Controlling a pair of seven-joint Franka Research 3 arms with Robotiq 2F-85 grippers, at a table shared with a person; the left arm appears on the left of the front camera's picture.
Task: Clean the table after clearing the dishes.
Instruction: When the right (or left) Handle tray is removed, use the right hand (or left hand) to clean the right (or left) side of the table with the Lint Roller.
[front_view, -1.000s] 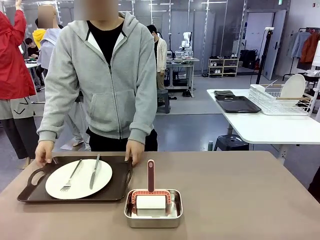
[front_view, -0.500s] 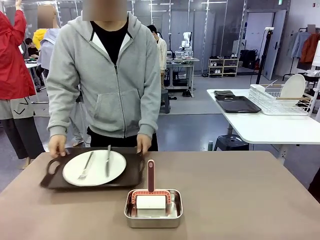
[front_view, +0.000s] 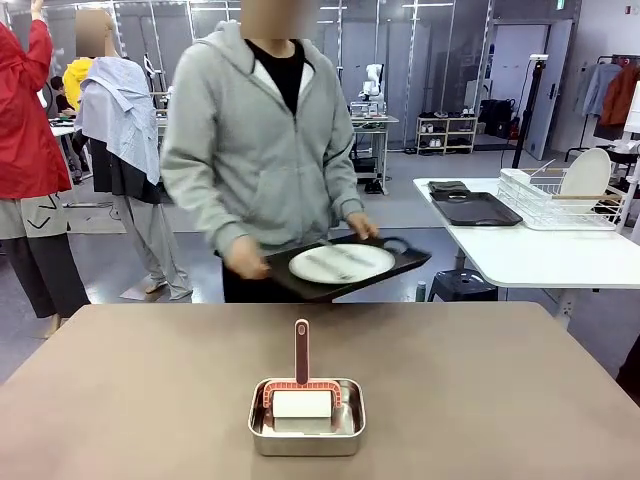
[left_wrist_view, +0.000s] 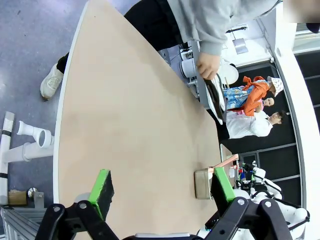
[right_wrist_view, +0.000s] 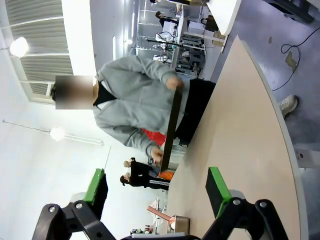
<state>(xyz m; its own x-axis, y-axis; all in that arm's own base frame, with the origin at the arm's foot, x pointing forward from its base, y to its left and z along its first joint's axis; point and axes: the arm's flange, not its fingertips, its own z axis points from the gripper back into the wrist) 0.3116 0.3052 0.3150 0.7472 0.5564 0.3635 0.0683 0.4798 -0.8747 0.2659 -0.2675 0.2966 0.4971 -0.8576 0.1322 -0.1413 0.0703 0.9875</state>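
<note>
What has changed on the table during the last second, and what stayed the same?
The person lifted the tray with the plate off the table and carries it toward picture right, held in both hands. The steel pan with the roller stayed in place.

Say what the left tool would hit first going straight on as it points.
Likely bare table; the open left tool aims at it, with the pan off to one side.

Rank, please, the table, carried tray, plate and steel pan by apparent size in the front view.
1. table
2. tray and steel pan: alike; the pan is nearer, so unranked
3. plate
</note>
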